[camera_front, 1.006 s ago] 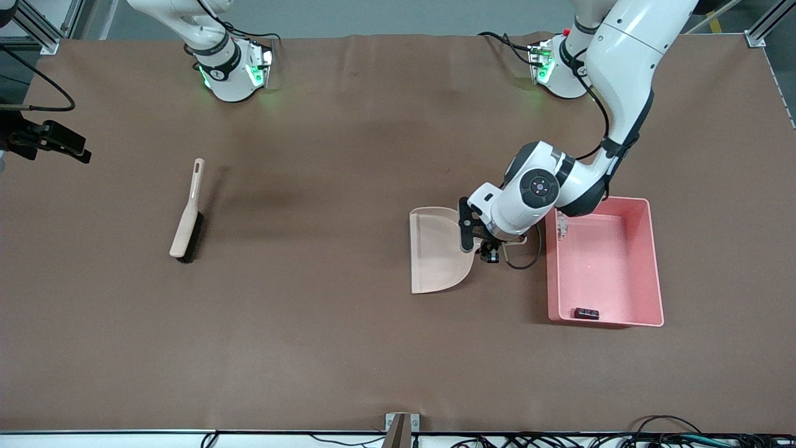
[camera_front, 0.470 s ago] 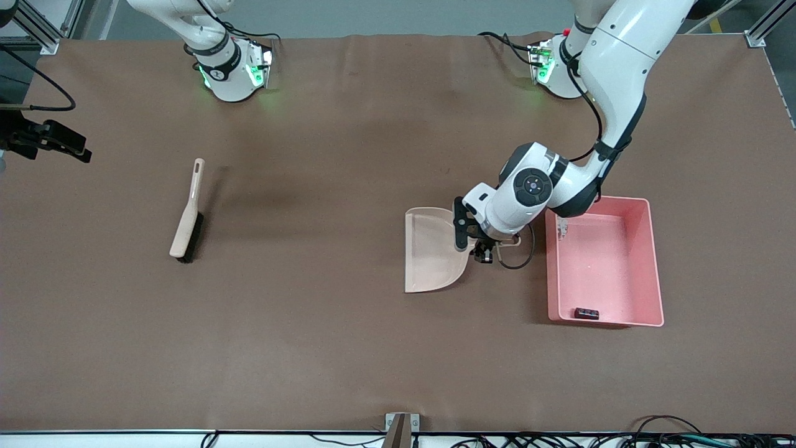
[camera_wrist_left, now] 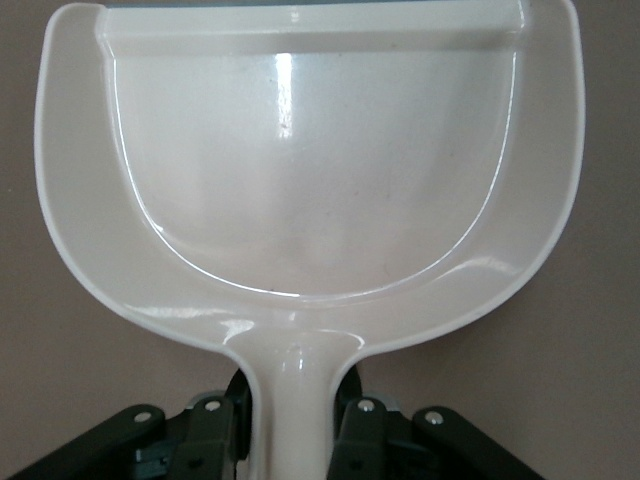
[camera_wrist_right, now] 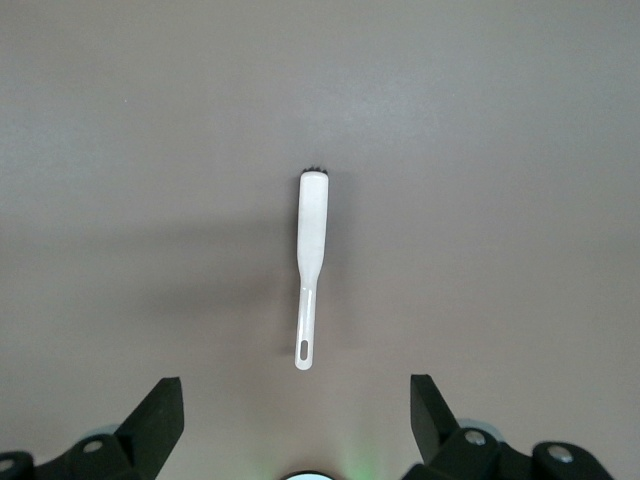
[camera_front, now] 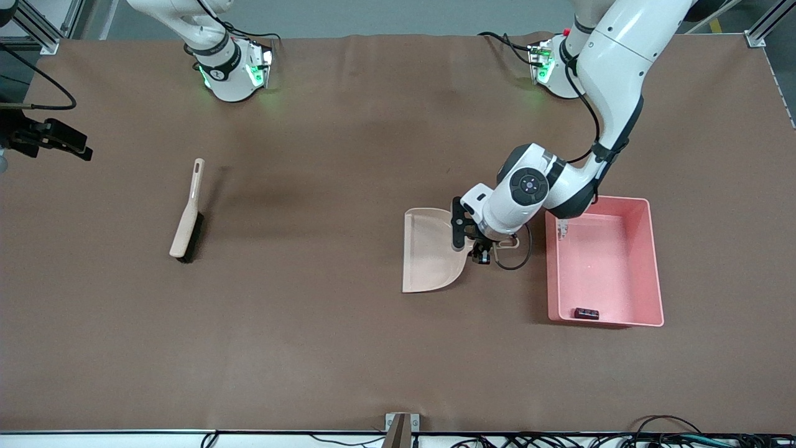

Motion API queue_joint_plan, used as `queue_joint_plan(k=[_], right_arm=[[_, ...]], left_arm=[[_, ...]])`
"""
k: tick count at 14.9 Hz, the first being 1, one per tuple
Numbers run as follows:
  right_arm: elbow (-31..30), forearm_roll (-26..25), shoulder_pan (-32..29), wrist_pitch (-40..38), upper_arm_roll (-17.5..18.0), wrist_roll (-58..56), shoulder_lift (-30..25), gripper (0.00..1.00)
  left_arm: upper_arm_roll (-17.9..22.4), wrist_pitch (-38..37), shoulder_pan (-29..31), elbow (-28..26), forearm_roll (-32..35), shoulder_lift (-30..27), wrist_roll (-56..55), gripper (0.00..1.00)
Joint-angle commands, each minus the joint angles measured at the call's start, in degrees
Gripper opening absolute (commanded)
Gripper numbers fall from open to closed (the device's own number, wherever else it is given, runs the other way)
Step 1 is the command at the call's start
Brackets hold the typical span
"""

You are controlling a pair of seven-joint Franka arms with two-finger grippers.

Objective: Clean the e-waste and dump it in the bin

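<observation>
The pink bin (camera_front: 654,261) stands toward the left arm's end of the table. Inside it lie the e-waste pieces: a dark brown cylinder (camera_front: 586,313) at the wall nearest the front camera, and a small white block (camera_front: 563,228) in a corner nearer the robots. My left gripper (camera_front: 483,247) (camera_wrist_left: 290,432) is shut on the handle of the beige dustpan (camera_front: 432,249) (camera_wrist_left: 310,170), held low over the table beside the bin. The pan's scoop is empty. My right gripper (camera_wrist_right: 295,392) is open, high over the brush (camera_wrist_right: 312,230), and holds nothing. It is at the left edge of the front view.
The beige brush (camera_front: 186,223) with dark bristles lies on the brown table (camera_front: 323,323) toward the right arm's end. My right gripper with its cable (camera_front: 46,138) juts in at that end's edge. A metal bracket (camera_front: 401,429) sits at the table's front edge.
My left gripper has carried the dustpan a little away from the bin, toward the right arm's end. The brush and the pieces in the bin have not moved.
</observation>
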Motion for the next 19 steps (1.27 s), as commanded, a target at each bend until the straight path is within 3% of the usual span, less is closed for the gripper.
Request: queue_joint_plan(k=[1,6,9,11,19], right_arm=[[-1.4,-0.2,-0.4,0.3,0.3,-0.5,-1.7,1.0],[-1.4,-0.1,-0.4,-0.3,0.3,-0.5,-1.7,1.0],[-1.5,-0.1,-0.4,-0.3,0.3,-0.5,-1.7,1.0],[-1.5,-0.1,-0.4,-0.4,0.3,-0.5,-1.8,1.0],[-1.5,-0.1,-0.3,-0.8,0.3,-0.5,-1.9,1.0]], left_arm=[[0.5,0.6,-0.9,1.8,0.8,1.0,-1.0,1.0],[0.5,-3.1,0.3,5.6,-0.7,-1.0,-4.4,1.0],[0.6,-12.0,1.1,8.5,-1.0,-6.2,-19.4,1.0],[0.6,-14.0,3.5,8.5,-0.9,-9.7,-29.5,1.0],[0.7,-32.9,12.0,10.4,-2.2,-24.9,-54.2,1.0]])
